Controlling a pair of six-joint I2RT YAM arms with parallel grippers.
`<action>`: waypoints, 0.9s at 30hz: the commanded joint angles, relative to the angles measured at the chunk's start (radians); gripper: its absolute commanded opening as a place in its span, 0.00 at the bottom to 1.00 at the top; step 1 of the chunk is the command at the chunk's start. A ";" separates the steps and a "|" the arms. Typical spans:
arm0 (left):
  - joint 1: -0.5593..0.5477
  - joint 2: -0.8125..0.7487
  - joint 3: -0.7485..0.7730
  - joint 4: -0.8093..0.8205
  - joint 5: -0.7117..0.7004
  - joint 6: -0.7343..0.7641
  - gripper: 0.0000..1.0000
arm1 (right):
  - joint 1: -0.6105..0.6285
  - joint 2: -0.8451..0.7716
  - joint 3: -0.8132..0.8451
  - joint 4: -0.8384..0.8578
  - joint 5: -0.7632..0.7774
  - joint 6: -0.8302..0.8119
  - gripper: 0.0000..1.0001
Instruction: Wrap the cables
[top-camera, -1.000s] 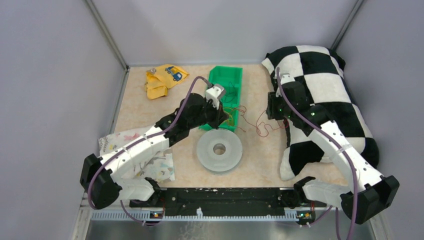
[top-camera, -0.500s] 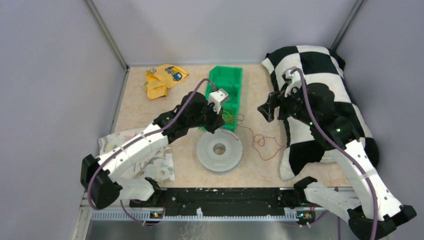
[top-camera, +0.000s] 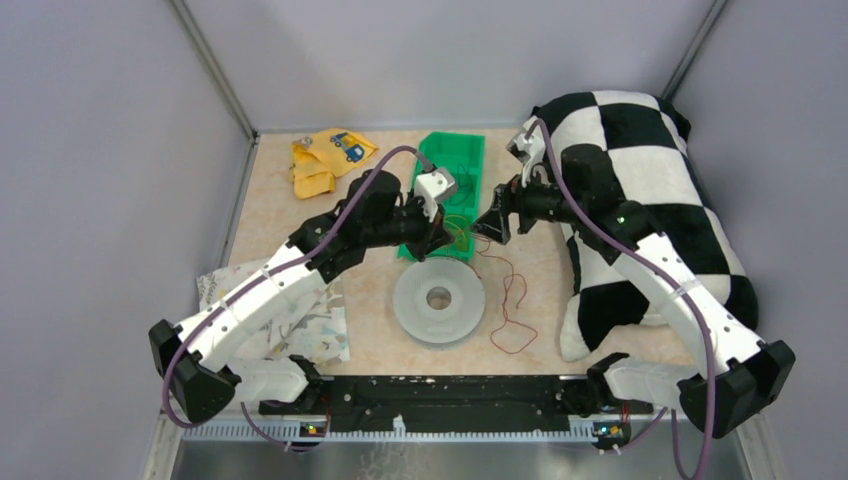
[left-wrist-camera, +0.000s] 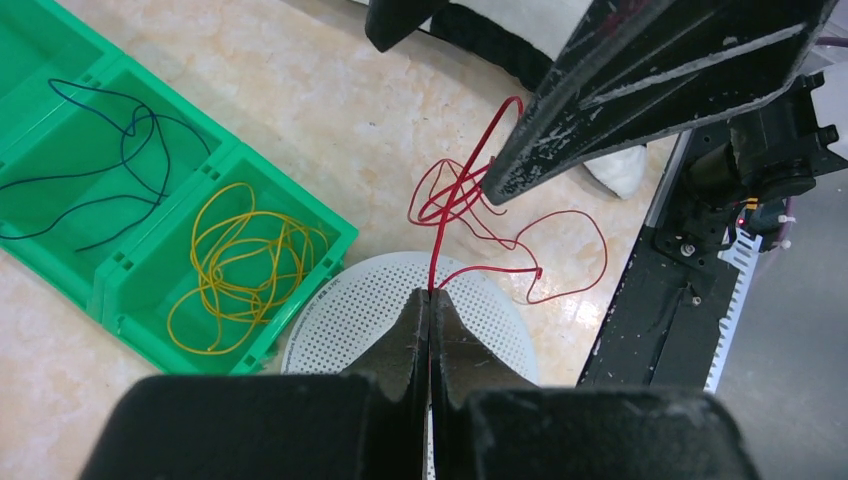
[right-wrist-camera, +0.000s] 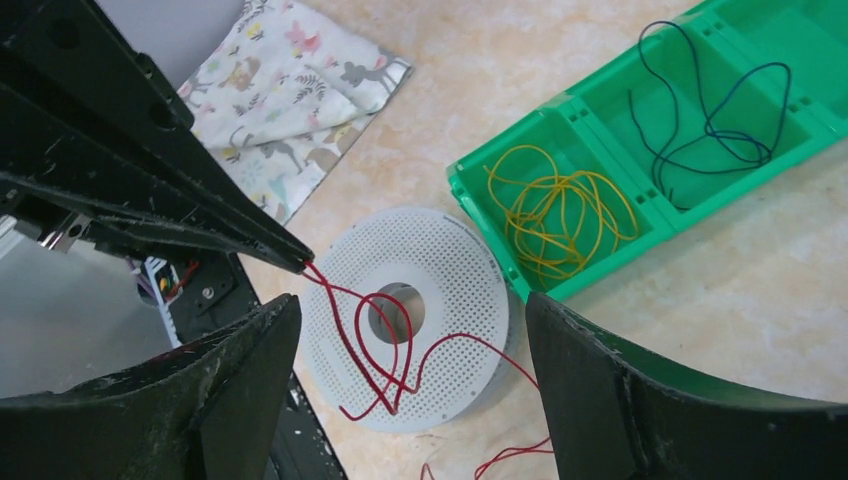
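The red wire (left-wrist-camera: 455, 200) is pinched at one end in the left tool (left-wrist-camera: 430, 300), jaws together on it, just above the 12 o'clock rim of the grey perforated spool (top-camera: 438, 300). Its slack has dropped from 2 o'clock to a loose loop at 4 o'clock. The right tool (top-camera: 490, 225) has spread its jaws wide, holds nothing, and has swung in from the checkered cushion (top-camera: 650, 170). None of the wire is wound yet, so I judge a regrip comes next.

The marbled worktop (top-camera: 270, 215) carries a green tray (top-camera: 452, 135) at 12 o'clock, a yellow cloth (top-camera: 325, 160) at 11 and a printed cloth (top-camera: 320, 335) at 8. Grey walls (top-camera: 100, 150) enclose it.
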 joint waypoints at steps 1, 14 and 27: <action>0.008 -0.012 0.047 -0.016 0.015 0.008 0.00 | 0.008 -0.015 0.003 0.067 -0.096 -0.012 0.79; 0.021 -0.008 0.064 -0.014 0.038 0.008 0.00 | 0.009 0.009 -0.036 0.062 -0.077 0.002 0.49; 0.047 0.015 0.045 -0.013 -0.048 -0.054 0.25 | 0.009 -0.093 -0.025 0.122 0.274 0.174 0.00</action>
